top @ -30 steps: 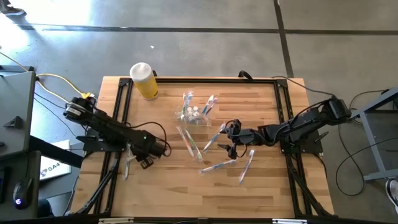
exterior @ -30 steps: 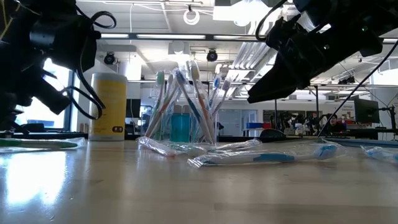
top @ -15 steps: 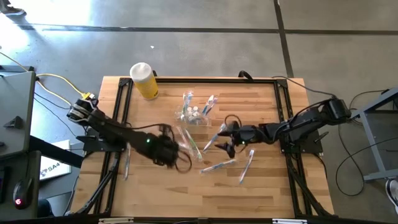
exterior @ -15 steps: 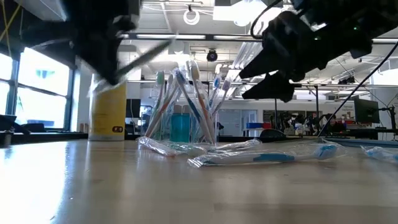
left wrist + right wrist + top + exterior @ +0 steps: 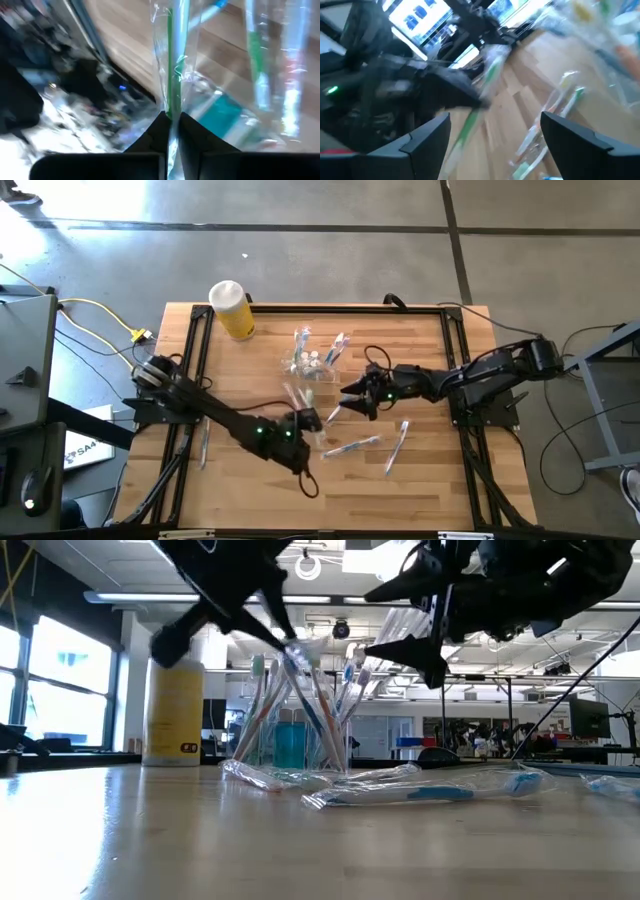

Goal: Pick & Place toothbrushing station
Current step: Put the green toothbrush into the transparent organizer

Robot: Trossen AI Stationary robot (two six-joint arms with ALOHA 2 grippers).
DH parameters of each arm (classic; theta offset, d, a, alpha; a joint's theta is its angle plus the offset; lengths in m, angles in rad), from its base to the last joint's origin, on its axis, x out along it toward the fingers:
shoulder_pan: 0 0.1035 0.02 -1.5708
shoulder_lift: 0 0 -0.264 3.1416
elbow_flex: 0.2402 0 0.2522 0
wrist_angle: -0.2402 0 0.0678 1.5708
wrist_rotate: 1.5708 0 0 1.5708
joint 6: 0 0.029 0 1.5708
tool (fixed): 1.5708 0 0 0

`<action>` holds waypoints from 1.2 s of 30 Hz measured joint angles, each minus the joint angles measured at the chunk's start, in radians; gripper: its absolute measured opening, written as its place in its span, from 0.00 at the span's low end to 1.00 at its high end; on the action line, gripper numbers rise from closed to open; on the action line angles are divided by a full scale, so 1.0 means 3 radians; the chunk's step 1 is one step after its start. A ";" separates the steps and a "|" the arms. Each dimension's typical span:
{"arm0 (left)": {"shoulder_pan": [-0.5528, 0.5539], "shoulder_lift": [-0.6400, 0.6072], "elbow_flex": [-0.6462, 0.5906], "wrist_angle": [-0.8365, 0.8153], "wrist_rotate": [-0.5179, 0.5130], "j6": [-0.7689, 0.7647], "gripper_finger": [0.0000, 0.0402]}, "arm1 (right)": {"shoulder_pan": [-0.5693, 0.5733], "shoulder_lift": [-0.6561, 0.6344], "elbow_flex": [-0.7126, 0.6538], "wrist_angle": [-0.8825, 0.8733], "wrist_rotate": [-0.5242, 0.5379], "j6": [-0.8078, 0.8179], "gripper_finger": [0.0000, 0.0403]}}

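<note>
The left claw is pinching a wrapped green toothbrush, its long handle running straight out ahead of the fingers. The holder cup is standing just beyond, nearer this arm's load, while the right claw is hovering spread beside it.

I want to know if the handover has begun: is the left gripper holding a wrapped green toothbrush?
Yes: in the left wrist view the left gripper is pinched shut on the wrapped green toothbrush.

Glossy clear-plastic-wrapped toothbrushes on smooth wooden table.
</note>
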 joint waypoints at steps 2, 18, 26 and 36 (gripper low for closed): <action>0.0000 0.0108 0.0005 0.0523 -0.0011 0.0441 0.03 | -0.0033 0.0000 0.0000 0.0000 0.0022 -0.0012 0.75; 0.0276 0.0153 0.0072 0.1723 0.0659 0.1347 0.03 | 0.0178 0.0057 -0.0001 0.0172 -0.0093 -0.0549 0.75; 0.0371 0.0166 0.0068 0.1885 0.0873 0.1576 0.03 | 0.0164 0.0057 -0.0001 0.0210 -0.0086 -0.0635 0.72; 0.0373 0.0169 0.0069 0.1931 0.0957 0.1571 0.04 | 0.0162 0.0056 -0.0003 0.0207 -0.0084 -0.0912 0.35</action>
